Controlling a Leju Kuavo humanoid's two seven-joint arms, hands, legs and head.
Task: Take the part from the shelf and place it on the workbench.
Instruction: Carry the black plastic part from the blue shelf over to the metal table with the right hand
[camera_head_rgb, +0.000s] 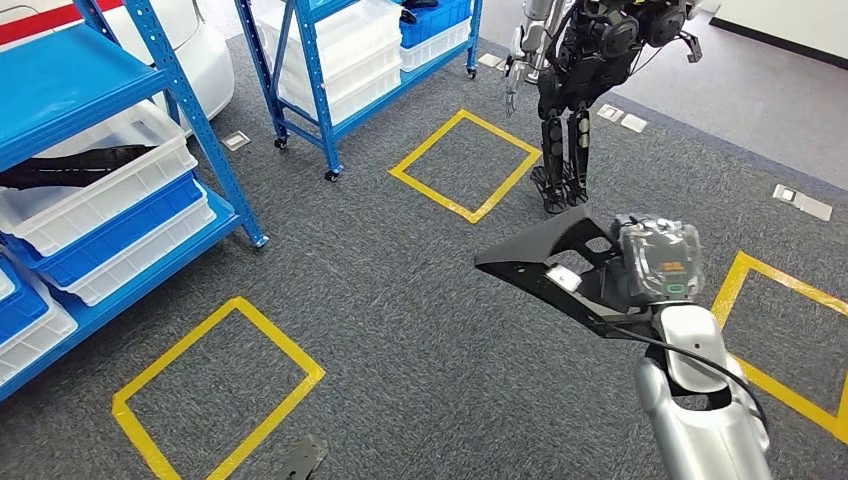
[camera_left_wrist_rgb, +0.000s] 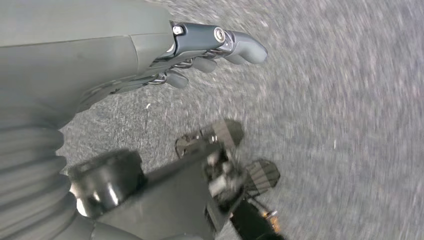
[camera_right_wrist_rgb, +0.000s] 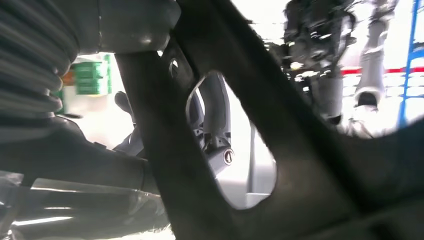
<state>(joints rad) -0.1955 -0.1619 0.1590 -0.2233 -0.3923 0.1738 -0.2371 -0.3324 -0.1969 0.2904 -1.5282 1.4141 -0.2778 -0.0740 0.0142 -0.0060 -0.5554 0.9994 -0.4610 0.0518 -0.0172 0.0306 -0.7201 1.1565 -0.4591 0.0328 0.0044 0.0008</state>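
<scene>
Right hand (camera_head_rgb: 655, 262) clamped on the black part (camera_head_rgb: 545, 262), held out over the carpet, clear of the blue shelf (camera_head_rgb: 150, 150). Left hand (camera_left_wrist_rgb: 210, 50) hanging spread, holding nothing. Keep part level while carrying; surface not visible.

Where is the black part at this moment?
In the head view the black part is held up over the grey carpet by the right hand, at right of centre, between two yellow floor squares and in front of another robot.
</scene>
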